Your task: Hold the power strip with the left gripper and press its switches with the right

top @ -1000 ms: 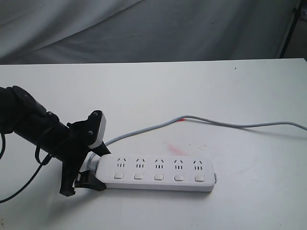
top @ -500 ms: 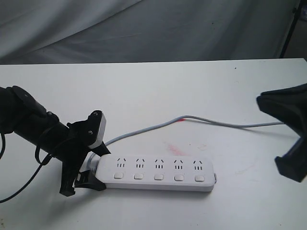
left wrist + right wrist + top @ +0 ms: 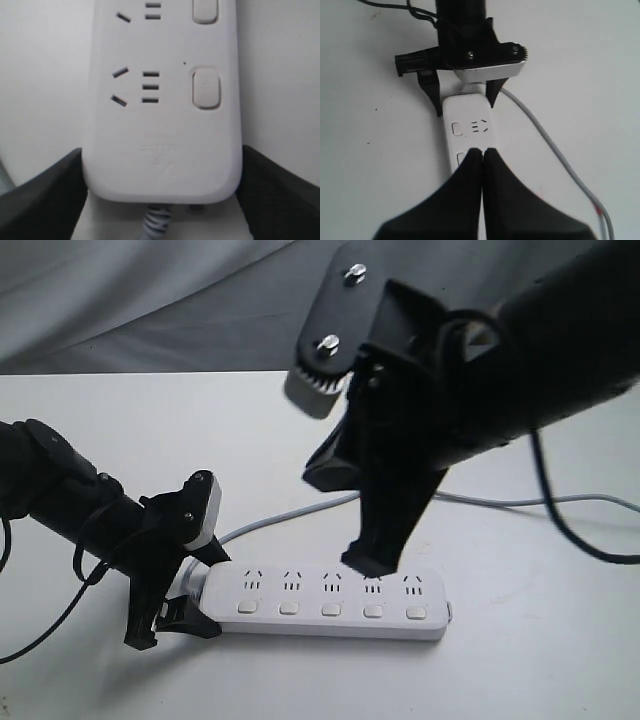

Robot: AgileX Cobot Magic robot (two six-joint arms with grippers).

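Note:
The white power strip (image 3: 330, 602) lies flat on the white table, its five switches (image 3: 331, 610) in a row along the near side. My left gripper (image 3: 190, 592) is shut on its cord end. In the left wrist view the black fingers (image 3: 45, 200) press both sides of the power strip (image 3: 162, 125), at its cord end. My right gripper (image 3: 372, 562) hangs shut, tips pointing down over the strip's middle. In the right wrist view the right gripper (image 3: 482, 151) covers part of the power strip (image 3: 467, 117), with the left gripper (image 3: 465, 100) beyond. The right gripper touches nothing.
The thin grey cord (image 3: 580, 502) curves from the strip's left end away to the right edge, passing behind the right arm. A grey cloth backdrop (image 3: 150, 300) hangs behind the table (image 3: 540, 660). The cord (image 3: 555, 150) carries a red mark.
The right arm has swung in from the right edge to above the strip's middle, now filling the upper right. The left gripper and the strip have not moved.

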